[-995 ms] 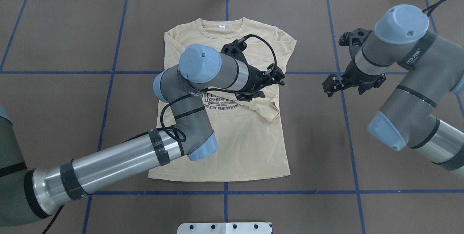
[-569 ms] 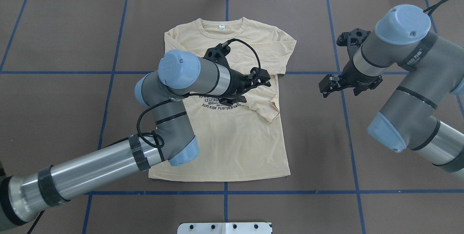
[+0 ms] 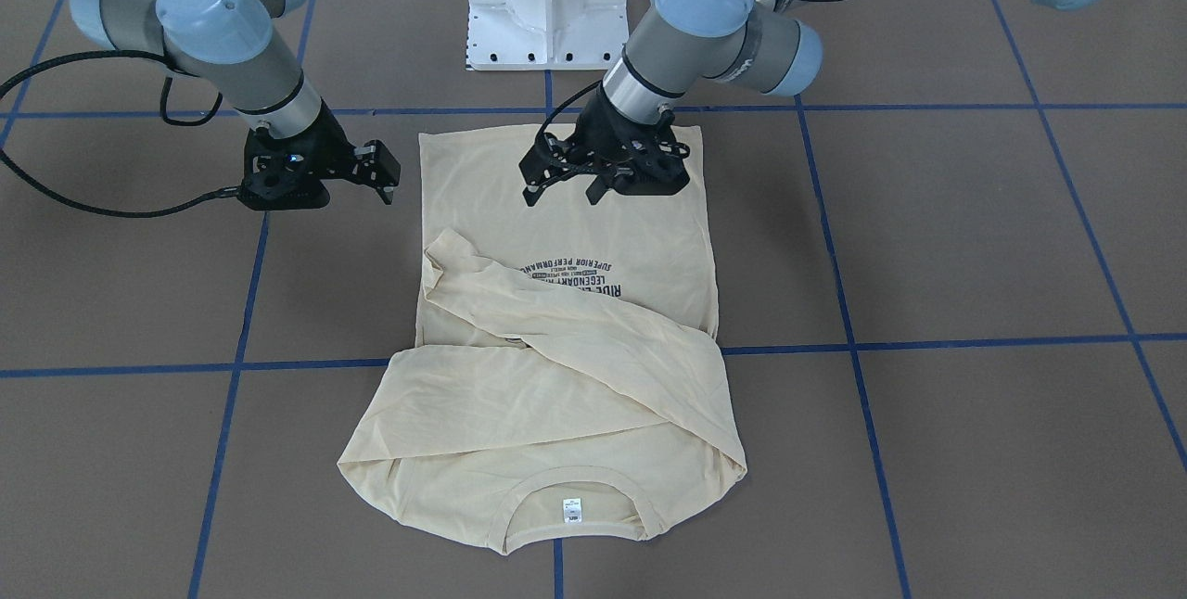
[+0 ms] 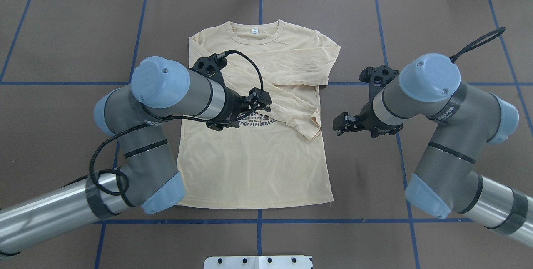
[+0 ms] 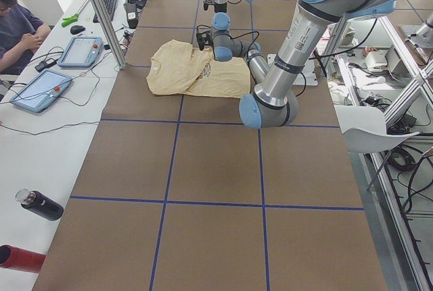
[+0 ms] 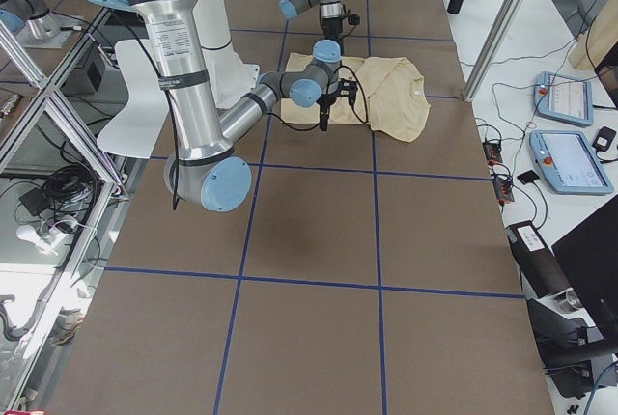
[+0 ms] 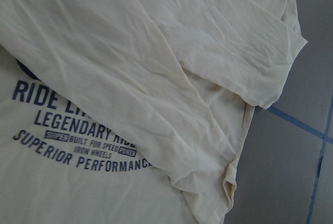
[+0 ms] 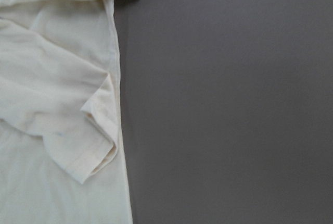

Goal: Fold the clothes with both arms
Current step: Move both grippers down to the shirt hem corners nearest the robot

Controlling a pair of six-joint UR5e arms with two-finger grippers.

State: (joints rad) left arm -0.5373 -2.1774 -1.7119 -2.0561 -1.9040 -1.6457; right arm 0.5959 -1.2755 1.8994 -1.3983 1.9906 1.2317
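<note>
The cream-yellow T-shirt [image 4: 258, 169] [image 3: 556, 414] lies flat, collar away from the robot, with both long sleeves folded across its chest. One sleeve's cuff [image 4: 310, 129] [image 8: 93, 156] rests near the shirt's right edge. My left gripper [image 4: 225, 124] [image 3: 603, 184] hovers over the dark print [image 4: 254, 121] [image 7: 78, 146], open and holding nothing. My right gripper [image 4: 339, 124] [image 3: 382, 174] stands open over bare table just right of the shirt, beside that cuff. Neither wrist view shows any fingers.
The brown table cover [image 4: 62, 31] is crossed by blue tape lines. A white pedestal base [image 3: 547, 6] sits at the robot's edge. Along the table's far side a person [image 5: 17, 20] sits by tablets, and two bottles [image 5: 37, 204] stand nearby.
My left gripper has drawn back leftward across the shirt, from the right chest to the print. The right arm has swung in towards the shirt's right edge and nearer the robot.
</note>
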